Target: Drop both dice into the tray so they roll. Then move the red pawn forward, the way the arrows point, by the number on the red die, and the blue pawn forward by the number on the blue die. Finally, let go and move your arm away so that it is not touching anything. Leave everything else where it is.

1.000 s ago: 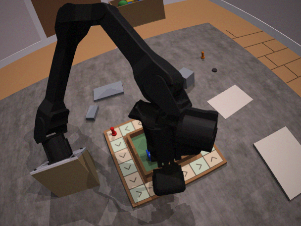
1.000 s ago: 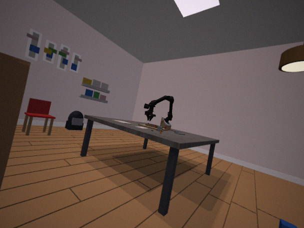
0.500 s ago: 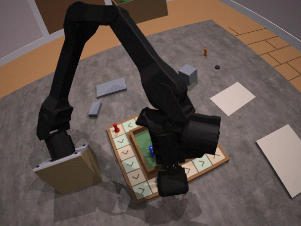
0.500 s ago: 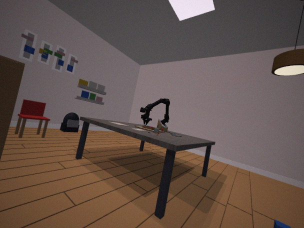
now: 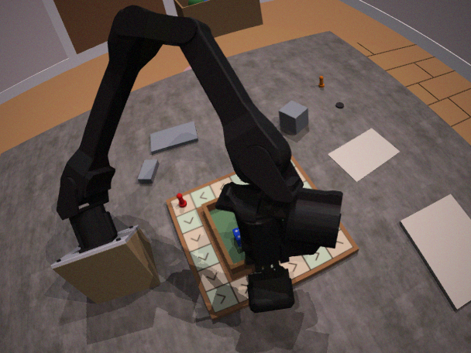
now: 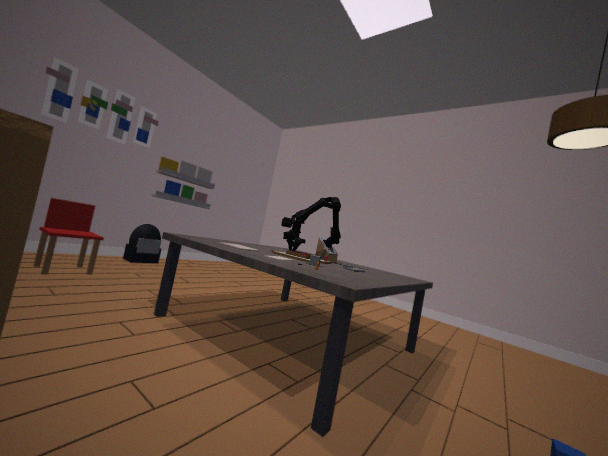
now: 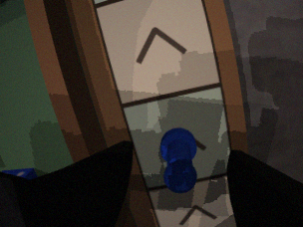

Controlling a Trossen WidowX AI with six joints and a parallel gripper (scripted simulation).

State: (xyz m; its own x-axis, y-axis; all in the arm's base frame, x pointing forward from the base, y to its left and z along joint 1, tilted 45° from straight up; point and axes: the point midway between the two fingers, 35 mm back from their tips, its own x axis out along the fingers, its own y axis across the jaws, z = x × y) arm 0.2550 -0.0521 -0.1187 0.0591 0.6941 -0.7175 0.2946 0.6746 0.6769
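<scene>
The blue pawn [image 7: 178, 145] is upright on a pale green square of the board [image 5: 189, 221] [image 7: 159, 65]. My gripper [image 7: 181, 156] [image 5: 270, 288] is open, with one finger on each side of the pawn and gaps between. The arm hides the pawn in the top view. The red pawn [image 5: 181, 200] stands on the board's left corner square. The blue die [image 5: 237, 235] [image 7: 21, 173] lies inside the tray [image 5: 218, 240] [image 7: 47, 55], partly covered by the arm and a finger. Its upper number is unclear. The red die is hidden.
A grey cube [image 5: 293, 117], two grey slabs [image 5: 174, 137] [image 5: 149, 170], an orange pawn [image 5: 321, 82] and a black disc [image 5: 339, 105] lie beyond the board. Two pale sheets or panels [image 5: 364, 154] [image 5: 441, 248] lie to the right. A tan wedge [image 5: 112, 271] is at the arm's base.
</scene>
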